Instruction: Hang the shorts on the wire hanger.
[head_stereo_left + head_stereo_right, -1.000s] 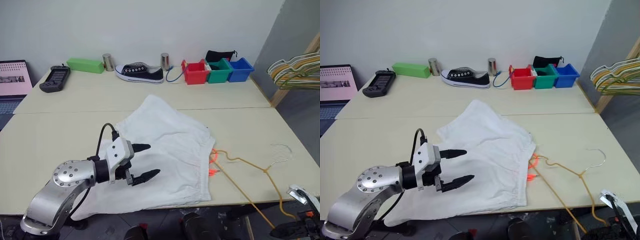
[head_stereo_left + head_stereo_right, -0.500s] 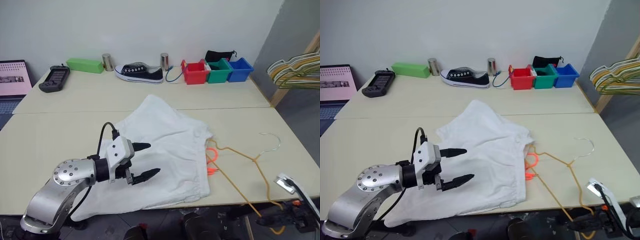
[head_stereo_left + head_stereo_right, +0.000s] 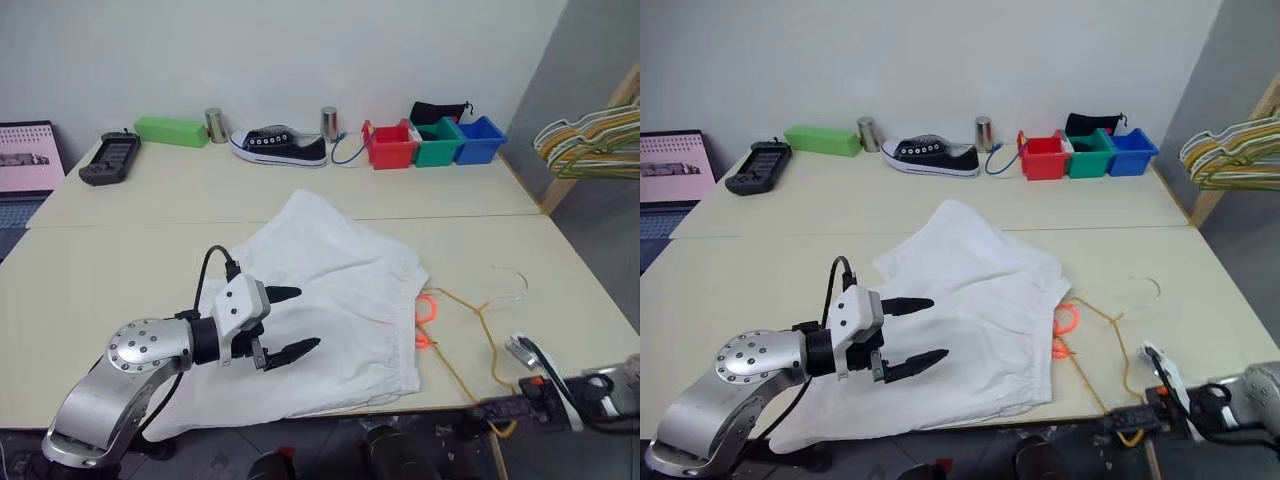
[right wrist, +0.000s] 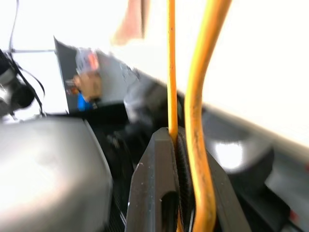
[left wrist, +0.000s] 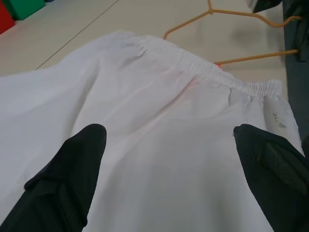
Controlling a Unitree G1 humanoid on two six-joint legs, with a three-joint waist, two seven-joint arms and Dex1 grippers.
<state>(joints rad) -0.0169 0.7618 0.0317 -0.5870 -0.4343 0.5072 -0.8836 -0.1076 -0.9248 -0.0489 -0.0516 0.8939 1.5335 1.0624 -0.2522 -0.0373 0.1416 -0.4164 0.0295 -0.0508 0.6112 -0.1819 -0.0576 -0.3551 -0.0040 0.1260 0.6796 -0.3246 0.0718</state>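
Right tool [image 3: 497, 412] pinches the wire hanger [image 3: 482, 318] beside the shorts [image 3: 330, 300]; left tool [image 3: 287, 322] gapes above them.

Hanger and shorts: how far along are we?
Done: the right claw is shut on the wire hanger at its corner past the table edge. In hand: the hanger's far end is tucked in at the waistband of the shorts, while the open left claw hovers above the cloth. Left: grip the shorts and get them on the hanger.
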